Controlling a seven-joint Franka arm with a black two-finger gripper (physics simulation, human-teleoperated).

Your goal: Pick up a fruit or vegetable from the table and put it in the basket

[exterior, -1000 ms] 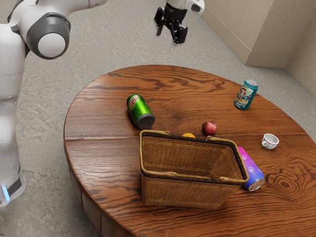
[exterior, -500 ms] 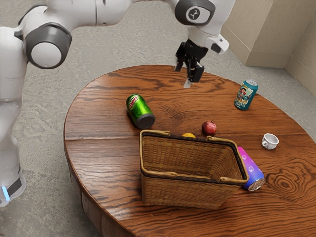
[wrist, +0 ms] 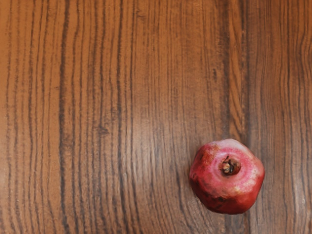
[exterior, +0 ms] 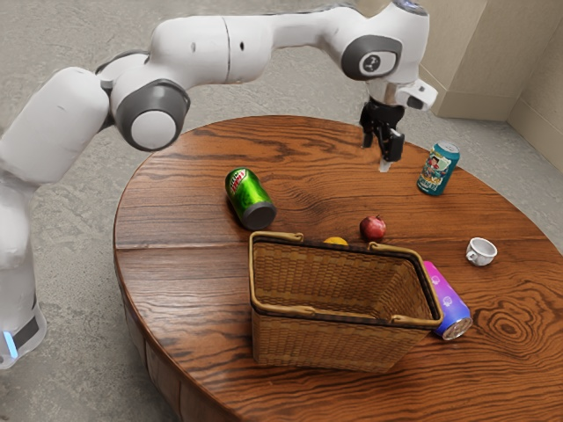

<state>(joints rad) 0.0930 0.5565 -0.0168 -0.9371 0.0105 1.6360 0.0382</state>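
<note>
The gripper [exterior: 376, 156] hangs above the table [exterior: 299, 149], its 2 fingers apart with nothing between them, so I read it as released. The pomegranate [exterior: 373, 229] rests on the table, below the gripper and toward the basket [exterior: 325, 338], just past the basket's far rim. The coming move turns on that offset: I judge the hand should shift toward that rim as it lowers, not drop straight down. Seen from above, the fruit is roundish, its crown facing the hand, so there is no long axis to match; any turn that keeps both fingers off the wicker should do.

The tight side is the rim. A yellow fruit [exterior: 334, 240] sits partly hidden behind it, near the pomegranate toward the exterior view's left, and a wide finger there could nudge it. Toward the table's far edge the wood is open, the better side to come in from. The cup [exterior: 481, 252] and teal can [exterior: 436, 169] stand off toward the exterior view's right, the green can [exterior: 250, 200] toward its left, and the purple can [exterior: 449, 303] lies by the basket's side. After the grasp, lift above the rim and its handles, then cross a short way to the mouth.
</note>
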